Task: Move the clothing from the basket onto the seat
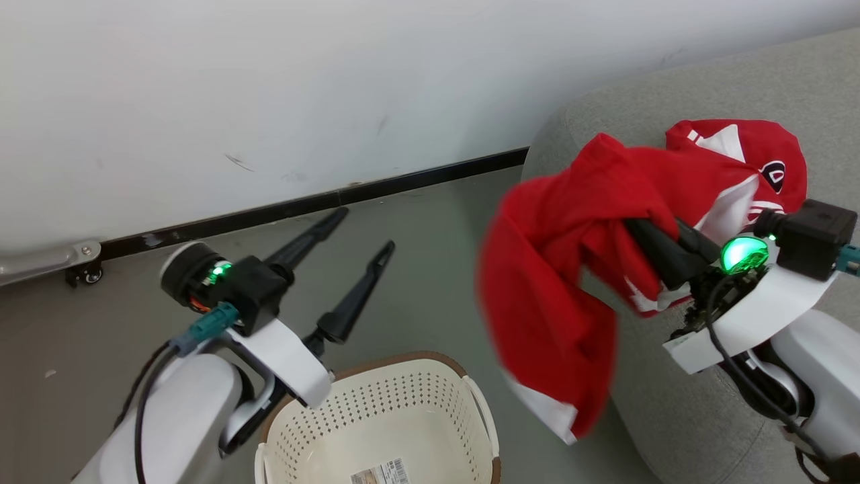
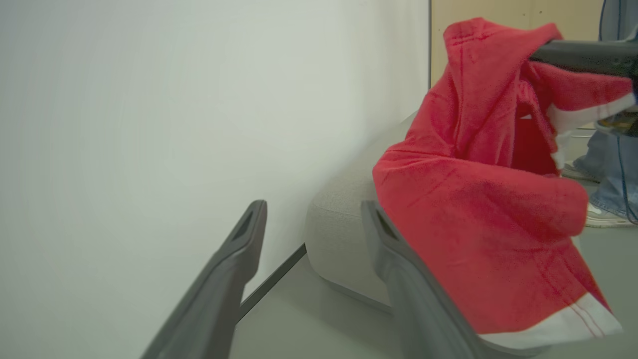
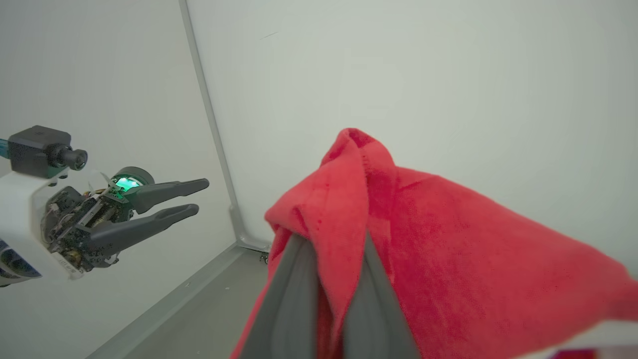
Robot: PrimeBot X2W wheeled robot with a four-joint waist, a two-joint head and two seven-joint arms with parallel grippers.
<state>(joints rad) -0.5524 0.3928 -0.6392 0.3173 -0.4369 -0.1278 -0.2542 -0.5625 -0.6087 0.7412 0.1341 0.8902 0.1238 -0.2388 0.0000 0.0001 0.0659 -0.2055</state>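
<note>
Clenched on the clothing (image 1: 557,269): the right tool (image 1: 655,242), up and to the right of the basket (image 1: 416,403), both dark fingers (image 3: 289,309) pinching a fold of red cloth. Hanging from that grip, clear of the basket and higher than its brown rim, a long red drape with a white hem (image 1: 544,410) at its lowest corner. Blurred along the drape's basket-side edge in the head view.

Further right of the basket and beyond the held fold, more red cloth with white trim and a dark emblem (image 1: 774,176), lying on top of the seat (image 1: 672,403). Whether one garment or two, impossible to tell.

Released: the left tool (image 1: 366,230), fingers spread wide and bare, above and just behind the basket's left rim. Pointing away from the basket toward the dark skirting strip (image 1: 403,181) at the foot of the white wall (image 1: 269,101). Well apart from the clothing.

Basket itself upright on the grey floor (image 1: 437,282), cream and perforated, with a printed label (image 1: 379,474) on its bottom. Right of the basket, near but apart from it, the rounded grey corner of the seat.

Seen from the left wrist, past the seat on the side away from the basket: a person's jeans leg and pale shoe (image 2: 603,214) on the floor.
</note>
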